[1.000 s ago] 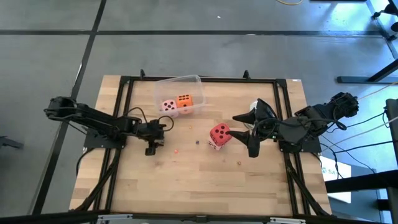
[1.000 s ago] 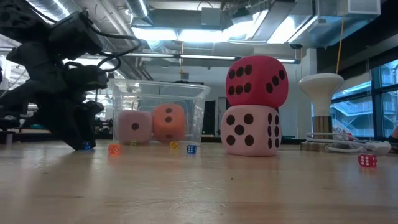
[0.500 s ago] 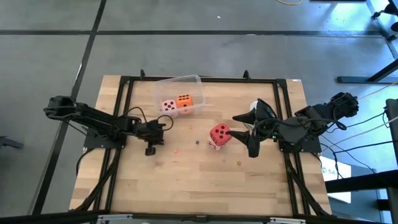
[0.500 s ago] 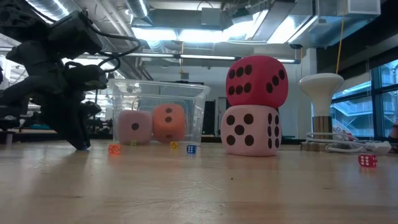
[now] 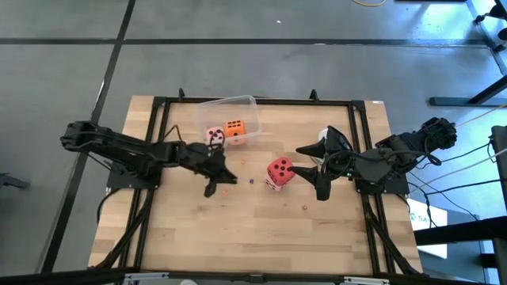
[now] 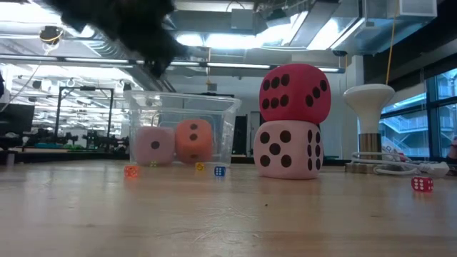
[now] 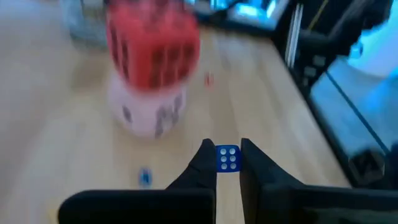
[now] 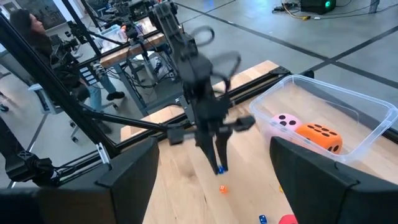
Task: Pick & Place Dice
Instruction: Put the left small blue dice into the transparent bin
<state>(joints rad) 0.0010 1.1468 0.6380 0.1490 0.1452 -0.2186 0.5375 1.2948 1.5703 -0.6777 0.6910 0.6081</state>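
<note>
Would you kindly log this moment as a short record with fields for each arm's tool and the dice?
left tool: shut on a tiny blue die, raised above the table
right tool: open, beside the stack
red die: stacked on the pale pink die
clear tub: holds a pink die and an orange die
loose tiny dice: several lie on the table

You're in a robotics lab or workshop — grey concrete floor (image 5: 317,71), exposed ceiling ducts (image 6: 300,21), strip lights (image 6: 193,39), benches with equipment racks (image 8: 118,43), wooden table (image 5: 253,229) on a black frame.
</note>
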